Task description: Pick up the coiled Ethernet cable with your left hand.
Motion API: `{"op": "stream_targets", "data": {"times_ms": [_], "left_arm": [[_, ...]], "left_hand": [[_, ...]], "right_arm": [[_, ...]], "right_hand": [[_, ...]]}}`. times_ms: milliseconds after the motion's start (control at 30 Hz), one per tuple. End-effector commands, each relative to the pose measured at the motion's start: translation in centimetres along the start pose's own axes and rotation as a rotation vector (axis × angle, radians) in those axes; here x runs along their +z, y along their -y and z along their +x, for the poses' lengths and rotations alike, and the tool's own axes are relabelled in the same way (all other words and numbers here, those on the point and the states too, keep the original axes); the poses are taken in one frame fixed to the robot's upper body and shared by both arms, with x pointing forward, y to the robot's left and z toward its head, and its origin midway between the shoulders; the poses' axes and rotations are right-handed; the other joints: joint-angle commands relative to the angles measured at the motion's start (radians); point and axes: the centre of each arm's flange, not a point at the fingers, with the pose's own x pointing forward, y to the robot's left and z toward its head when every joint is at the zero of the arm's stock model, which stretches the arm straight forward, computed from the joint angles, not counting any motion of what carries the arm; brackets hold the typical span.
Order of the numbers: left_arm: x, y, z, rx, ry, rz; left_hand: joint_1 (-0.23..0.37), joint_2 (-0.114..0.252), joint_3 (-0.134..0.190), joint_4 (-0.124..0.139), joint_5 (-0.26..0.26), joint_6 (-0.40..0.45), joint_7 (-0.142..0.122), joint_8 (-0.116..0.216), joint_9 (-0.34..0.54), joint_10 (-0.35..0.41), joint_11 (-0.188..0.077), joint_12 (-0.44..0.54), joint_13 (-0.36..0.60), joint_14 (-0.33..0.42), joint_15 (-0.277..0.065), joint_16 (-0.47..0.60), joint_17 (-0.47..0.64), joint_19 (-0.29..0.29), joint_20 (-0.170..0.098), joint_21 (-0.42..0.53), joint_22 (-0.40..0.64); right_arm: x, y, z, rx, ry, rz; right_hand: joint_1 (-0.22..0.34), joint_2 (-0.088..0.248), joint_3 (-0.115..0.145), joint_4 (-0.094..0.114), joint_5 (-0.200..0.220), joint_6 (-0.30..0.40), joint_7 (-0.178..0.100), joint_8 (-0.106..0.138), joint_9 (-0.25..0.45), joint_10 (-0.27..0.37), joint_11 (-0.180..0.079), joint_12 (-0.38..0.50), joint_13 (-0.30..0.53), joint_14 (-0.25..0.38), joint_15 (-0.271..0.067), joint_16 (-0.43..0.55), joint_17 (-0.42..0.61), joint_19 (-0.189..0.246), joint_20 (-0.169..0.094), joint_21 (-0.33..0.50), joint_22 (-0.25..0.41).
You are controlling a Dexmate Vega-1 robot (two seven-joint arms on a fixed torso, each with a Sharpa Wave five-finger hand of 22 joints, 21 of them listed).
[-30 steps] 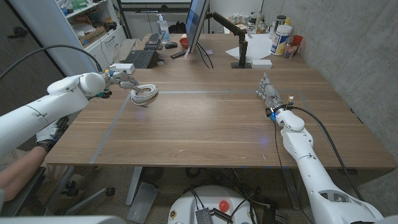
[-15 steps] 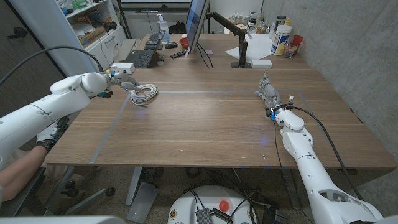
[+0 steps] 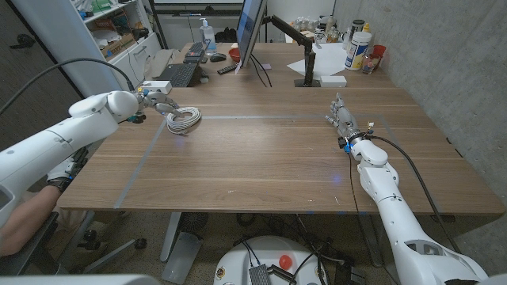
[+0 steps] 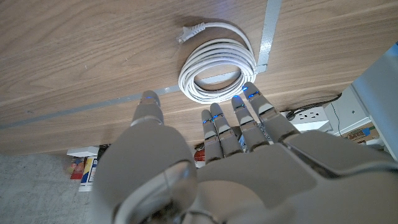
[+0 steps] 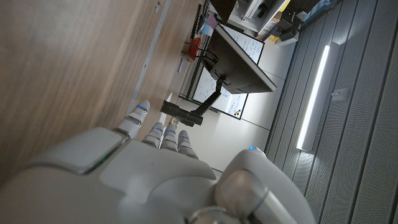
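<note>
Near the table's [image 3: 261, 158] far left corner, the left hand [image 3: 155, 101] hovered spread beside the coiled Ethernet cable [image 3: 184, 119]; the right hand [image 3: 342, 120] held nothing, fingers together.

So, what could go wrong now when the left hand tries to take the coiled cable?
The left hand is open with its fingertips still above the coil; closing too high may catch only some loops, so the Ethernet cable could unwind. Its free plug end may also drag on the table.
</note>
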Motion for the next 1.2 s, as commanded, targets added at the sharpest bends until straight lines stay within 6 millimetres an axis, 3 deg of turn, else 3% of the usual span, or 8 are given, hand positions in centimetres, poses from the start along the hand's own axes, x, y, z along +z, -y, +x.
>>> {"op": "stream_targets", "data": {"times_ms": [33,1200], "left_arm": [[0.1,-0.1,0.8,-0.009,0.001,0.005],[0.0,0.3,3.2,-0.040,-0.008,-0.011]], "left_hand": [[0.009,0.017,0.006,0.003,-0.002,0.006,0.003,-0.002,0.003,0.003,0.004,-0.004,0.004,0.006,-0.117,0.000,0.007,0.004,0.006,-0.002,0.003],[0.005,0.012,-0.002,0.004,-0.008,0.012,0.003,-0.003,0.003,0.009,0.003,-0.009,0.008,0.007,-0.115,-0.004,0.007,0.003,0.005,-0.004,0.003]], "right_arm": [[0.0,0.0,0.1,0.002,-0.004,0.005],[-0.1,-0.1,0.2,0.018,-0.016,0.014]], "right_hand": [[0.005,0.003,-0.010,0.002,-0.002,-0.011,0.000,0.005,0.002,-0.006,0.004,0.004,0.003,-0.007,0.004,0.003,0.003,0.003,0.007,0.005,0.004],[0.006,0.005,-0.012,0.001,-0.003,-0.011,-0.001,0.005,0.002,-0.006,0.005,0.006,0.003,-0.006,0.004,0.004,0.003,0.002,0.007,0.005,0.004]]}}
